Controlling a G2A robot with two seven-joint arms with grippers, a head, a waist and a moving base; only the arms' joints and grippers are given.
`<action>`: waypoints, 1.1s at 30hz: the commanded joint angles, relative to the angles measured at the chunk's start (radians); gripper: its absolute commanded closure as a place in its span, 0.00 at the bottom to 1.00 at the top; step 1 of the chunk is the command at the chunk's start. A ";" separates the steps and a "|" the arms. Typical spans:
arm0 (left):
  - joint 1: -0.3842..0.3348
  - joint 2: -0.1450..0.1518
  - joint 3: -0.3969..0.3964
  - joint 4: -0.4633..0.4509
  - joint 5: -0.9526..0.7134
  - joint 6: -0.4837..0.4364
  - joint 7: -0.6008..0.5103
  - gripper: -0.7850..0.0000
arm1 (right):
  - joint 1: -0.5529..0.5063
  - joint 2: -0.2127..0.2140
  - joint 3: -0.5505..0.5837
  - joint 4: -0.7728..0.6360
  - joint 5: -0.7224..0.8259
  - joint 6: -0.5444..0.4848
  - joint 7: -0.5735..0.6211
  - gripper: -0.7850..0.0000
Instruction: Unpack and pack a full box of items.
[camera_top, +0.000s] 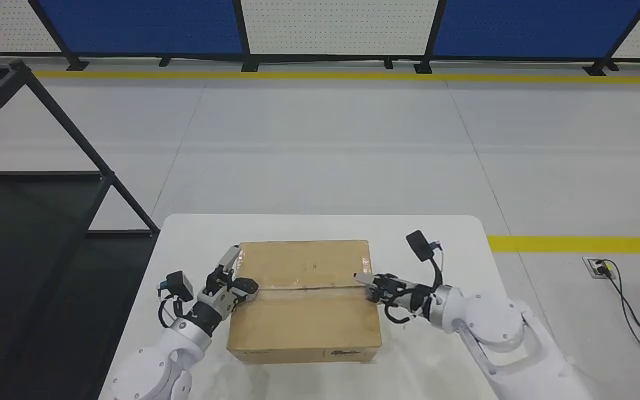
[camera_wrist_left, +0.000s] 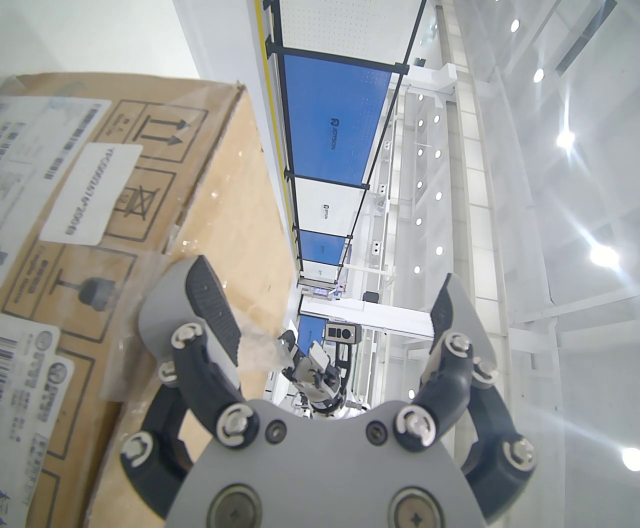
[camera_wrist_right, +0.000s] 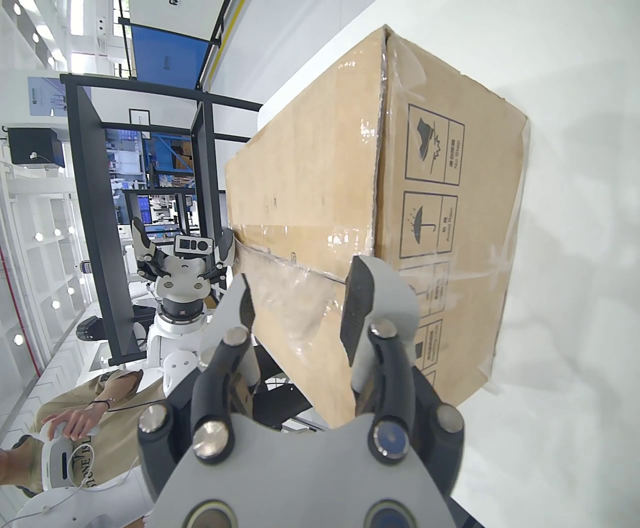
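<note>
Cardboard, brown and closed, forms the box (camera_top: 305, 300), which rests on the white table (camera_top: 190, 240) between the two arms. A strip of clear tape (camera_top: 300, 284) runs along the centre seam of the top flaps and folds down over both end faces. The left gripper (camera_top: 232, 272) is at the left end of the box, level with the seam. Its fingers are spread wide: one pad (camera_wrist_left: 212, 305) lies at the taped end face, though contact cannot be confirmed, and the other stands clear of the box. White labels (camera_wrist_left: 90, 195) cover that end face. The right gripper (camera_top: 370, 287) is at the opposite end, at the same seam. Its fingers are likewise apart and clamp nothing; the upper edge of the box lies between them, with one finger (camera_wrist_right: 367, 295) in front of the end face. Printed handling symbols (camera_wrist_right: 432, 150) mark this end.
</note>
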 joint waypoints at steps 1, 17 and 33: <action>0.001 0.000 0.000 0.000 0.000 -0.001 0.000 0.00 | -0.003 0.001 0.002 -0.005 -0.002 0.000 -0.001 0.17; 0.008 0.000 -0.003 -0.005 -0.001 -0.005 0.001 0.00 | -0.020 0.003 0.017 -0.020 0.023 -0.032 -0.006 0.63; 0.012 0.000 -0.005 -0.008 -0.002 -0.006 -0.001 0.00 | -0.033 0.010 0.031 -0.043 0.018 0.001 0.031 0.53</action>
